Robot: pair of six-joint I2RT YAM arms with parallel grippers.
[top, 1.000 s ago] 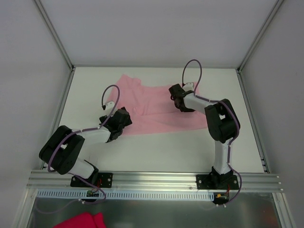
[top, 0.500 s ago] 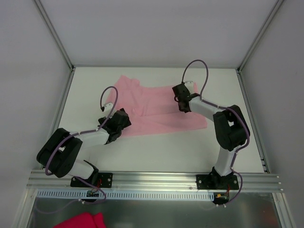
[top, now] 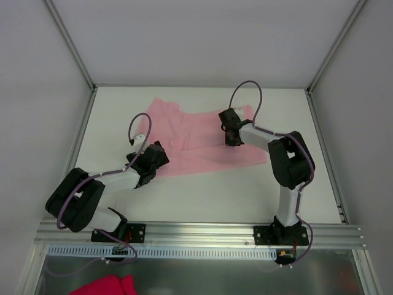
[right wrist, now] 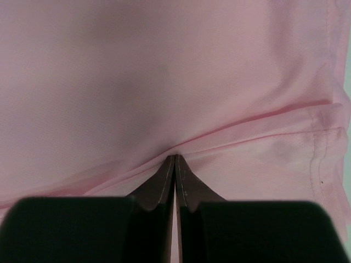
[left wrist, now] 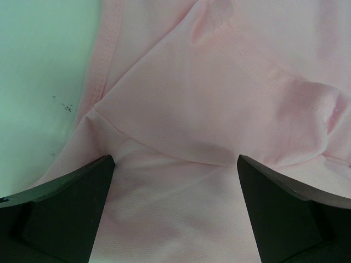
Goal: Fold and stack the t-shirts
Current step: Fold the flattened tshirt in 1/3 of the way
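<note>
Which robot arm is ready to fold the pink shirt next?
Right. The right gripper is shut, its empty tips touching a fold of the pink t-shirt, so it can probably open, grip and fold. The left gripper hangs open above the shirt, holding nothing.

Inspected: the pale pink short-sleeved t-shirt of thin fabric (top: 196, 144) is uniform pink, unprinted, its hems stitched in matching thread. The flat white counter (top: 215, 190) is plain, with a few dark specks beside the shirt's edge. The crumpled deep magenta cloth (top: 107, 286) is solid-coloured. The left arm (top: 116, 178) and right arm (top: 288, 160) are black and white with purple cables; their jaws are black.
</note>
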